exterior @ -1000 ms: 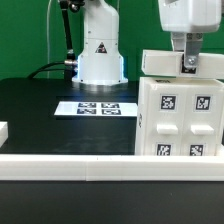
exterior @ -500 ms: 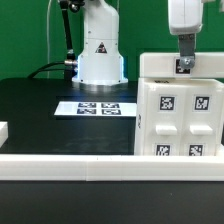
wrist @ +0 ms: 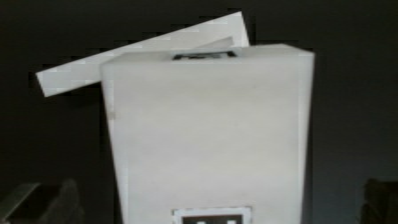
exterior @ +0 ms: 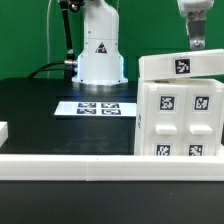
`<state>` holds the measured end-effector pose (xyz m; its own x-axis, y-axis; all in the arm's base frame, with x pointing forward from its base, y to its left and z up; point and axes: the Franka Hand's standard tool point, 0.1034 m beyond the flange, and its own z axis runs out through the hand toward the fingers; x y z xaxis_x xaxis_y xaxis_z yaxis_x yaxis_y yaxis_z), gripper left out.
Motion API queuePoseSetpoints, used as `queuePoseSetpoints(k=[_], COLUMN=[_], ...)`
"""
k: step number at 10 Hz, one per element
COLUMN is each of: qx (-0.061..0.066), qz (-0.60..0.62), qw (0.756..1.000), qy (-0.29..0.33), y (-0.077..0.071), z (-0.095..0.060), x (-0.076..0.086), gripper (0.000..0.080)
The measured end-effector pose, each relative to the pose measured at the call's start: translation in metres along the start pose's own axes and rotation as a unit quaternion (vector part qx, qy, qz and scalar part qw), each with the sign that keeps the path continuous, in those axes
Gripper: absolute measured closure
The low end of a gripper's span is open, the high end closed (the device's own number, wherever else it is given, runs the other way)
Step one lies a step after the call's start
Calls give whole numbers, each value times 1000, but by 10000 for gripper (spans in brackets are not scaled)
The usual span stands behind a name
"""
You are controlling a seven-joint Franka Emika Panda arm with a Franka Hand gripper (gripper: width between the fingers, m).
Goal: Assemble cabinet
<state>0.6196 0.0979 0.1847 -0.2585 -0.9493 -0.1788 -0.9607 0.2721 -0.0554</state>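
Note:
The cabinet's large white box (exterior: 180,122) stands at the exterior view's right, with fiducial tags on its front. A white top panel (exterior: 182,66) with one tag lies on it, slightly tilted. My gripper (exterior: 197,38) hangs above the panel, clear of it and open. In the wrist view the gripper (wrist: 210,208) is open, with one dark finger at each side edge. The white panel (wrist: 210,130) lies between and below them, untouched. Another white panel edge (wrist: 116,65) sticks out askew behind it.
The marker board (exterior: 98,108) lies flat on the black table in front of the robot base (exterior: 100,55). A long white rail (exterior: 70,160) edges the table's front. A small white part (exterior: 3,130) sits at the exterior view's left edge.
My gripper has let go of the top panel and risen straight up. The panel now rests on the box, slightly tilted.

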Motion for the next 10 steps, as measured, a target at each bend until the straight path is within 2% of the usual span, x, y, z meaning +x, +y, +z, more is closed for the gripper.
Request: queuePoseSetpoints(k=[3, 4, 5, 7, 9, 10], qx=[-3, -12, -22, -25, -25, -23], qz=[-26, -43, -131, -270, -349, -409], qw=[1000, 999, 991, 963, 937, 912], qy=[1, 4, 3, -1, -4, -6], y=[2, 5, 4, 2, 0, -2], z=[4, 8, 8, 6, 5, 3], x=[-1, -4, -6, -5, -3, -2], gripper=[2, 2, 2, 2, 2, 2])
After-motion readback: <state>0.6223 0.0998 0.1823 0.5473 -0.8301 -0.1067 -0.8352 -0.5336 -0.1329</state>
